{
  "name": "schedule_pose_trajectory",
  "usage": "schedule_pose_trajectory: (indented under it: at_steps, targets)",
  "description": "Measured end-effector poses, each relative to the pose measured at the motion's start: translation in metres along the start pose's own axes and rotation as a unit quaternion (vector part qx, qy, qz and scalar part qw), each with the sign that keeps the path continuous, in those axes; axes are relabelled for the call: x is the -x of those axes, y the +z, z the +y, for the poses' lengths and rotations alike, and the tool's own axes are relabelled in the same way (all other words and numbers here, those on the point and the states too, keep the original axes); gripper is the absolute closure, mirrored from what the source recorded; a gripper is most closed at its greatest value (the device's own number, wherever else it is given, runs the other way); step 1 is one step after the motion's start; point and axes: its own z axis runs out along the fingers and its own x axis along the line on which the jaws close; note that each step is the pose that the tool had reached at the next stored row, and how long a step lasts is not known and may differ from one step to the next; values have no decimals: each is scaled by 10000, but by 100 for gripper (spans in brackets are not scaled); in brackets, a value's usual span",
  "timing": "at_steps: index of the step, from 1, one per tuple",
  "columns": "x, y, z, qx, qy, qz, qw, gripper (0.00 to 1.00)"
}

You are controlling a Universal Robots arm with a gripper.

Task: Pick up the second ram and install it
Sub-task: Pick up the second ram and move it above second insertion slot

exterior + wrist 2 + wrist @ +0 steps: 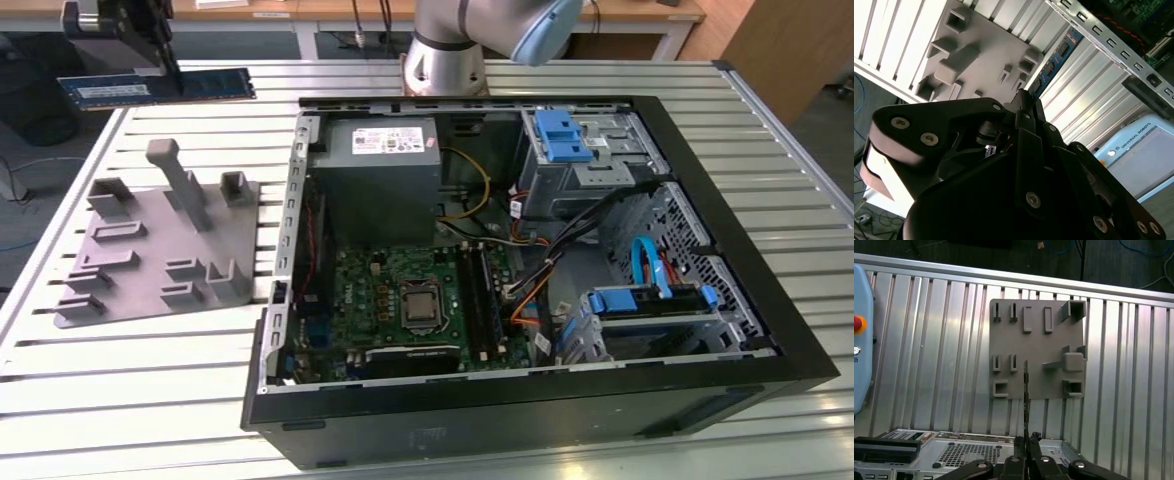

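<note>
Exterior view: my gripper (pixel 158 72) is clamped on the memory stick (pixel 214 84), which is held level in the air, clear of the grey holder (pixel 147 250). Second wrist view: the stick (pixel 1056 60) projects from my closed fingers (pixel 1025 104) past the holder's (pixel 979 55) corner. First wrist view: the stick (pixel 1025 390), seen edge-on, crosses the holder's (pixel 1036 340) edge.

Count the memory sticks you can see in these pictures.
1. The memory stick is clamped in the tool, above the table at the exterior view's upper left. Another may sit hidden in the motherboard's slots; I cannot tell.
</note>
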Motion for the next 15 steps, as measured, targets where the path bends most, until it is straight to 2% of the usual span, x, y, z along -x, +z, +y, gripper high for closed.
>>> schedule_pose_trajectory:
  at_steps: [15]
  targets:
    - [-30, -25, -383, 3, 0, 0, 10000, 86]
